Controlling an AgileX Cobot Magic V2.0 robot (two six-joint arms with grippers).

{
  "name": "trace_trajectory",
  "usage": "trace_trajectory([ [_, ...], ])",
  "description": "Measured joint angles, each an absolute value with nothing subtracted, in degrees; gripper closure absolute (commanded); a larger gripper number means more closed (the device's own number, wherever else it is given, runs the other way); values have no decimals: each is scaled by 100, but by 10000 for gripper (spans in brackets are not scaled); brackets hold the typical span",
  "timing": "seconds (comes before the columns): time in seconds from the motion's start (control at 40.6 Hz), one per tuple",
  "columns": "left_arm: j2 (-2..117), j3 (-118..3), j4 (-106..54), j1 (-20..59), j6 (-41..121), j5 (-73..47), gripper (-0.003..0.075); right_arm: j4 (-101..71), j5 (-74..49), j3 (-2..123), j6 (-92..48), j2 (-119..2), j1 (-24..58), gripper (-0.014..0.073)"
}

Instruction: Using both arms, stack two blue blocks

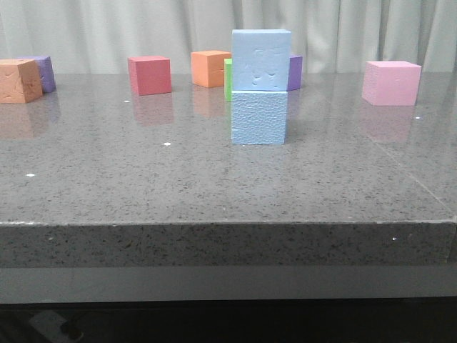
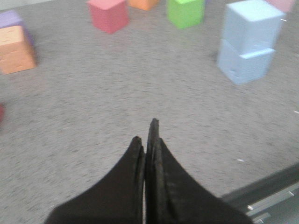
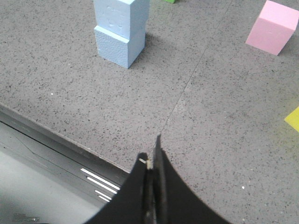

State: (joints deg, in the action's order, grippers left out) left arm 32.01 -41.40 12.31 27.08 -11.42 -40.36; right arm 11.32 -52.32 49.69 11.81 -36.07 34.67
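I see two pitted foam blue blocks (image 1: 260,86) stacked on the speckled grey table (image 1: 143,179); both my grippers, left (image 2: 148,135) and right (image 3: 152,149), are pressed together, empty.

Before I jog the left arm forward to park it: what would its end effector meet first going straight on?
Probably bare table. The shut left end effector points between the red cube and green cube, though depth is unclear.

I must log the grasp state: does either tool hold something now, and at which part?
Nothing is held. The left tool and right tool are both shut on nothing, away from the blue blocks, which stand stacked on the table.
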Motion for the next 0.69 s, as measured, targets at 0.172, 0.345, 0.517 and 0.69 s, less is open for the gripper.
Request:
trace_trajectory([
  [0.172,2288,-3205,1012,1735,-1142,-3583,741,1132,-5232,4969,1181,-3607,3467,662],
  [0.345,1258,-2040,347,978,-1142,-2629,741,1132,-5232,4969,1191,-3607,3467,662],
  [0.517,574,-1009,-30,484,-1142,-1784,741,1132,-5232,4969,1191,-3607,3467,662],
  [0.69,185,-239,-66,372,-1142,-918,741,1132,-5232,4969,1191,-3607,3467,662],
])
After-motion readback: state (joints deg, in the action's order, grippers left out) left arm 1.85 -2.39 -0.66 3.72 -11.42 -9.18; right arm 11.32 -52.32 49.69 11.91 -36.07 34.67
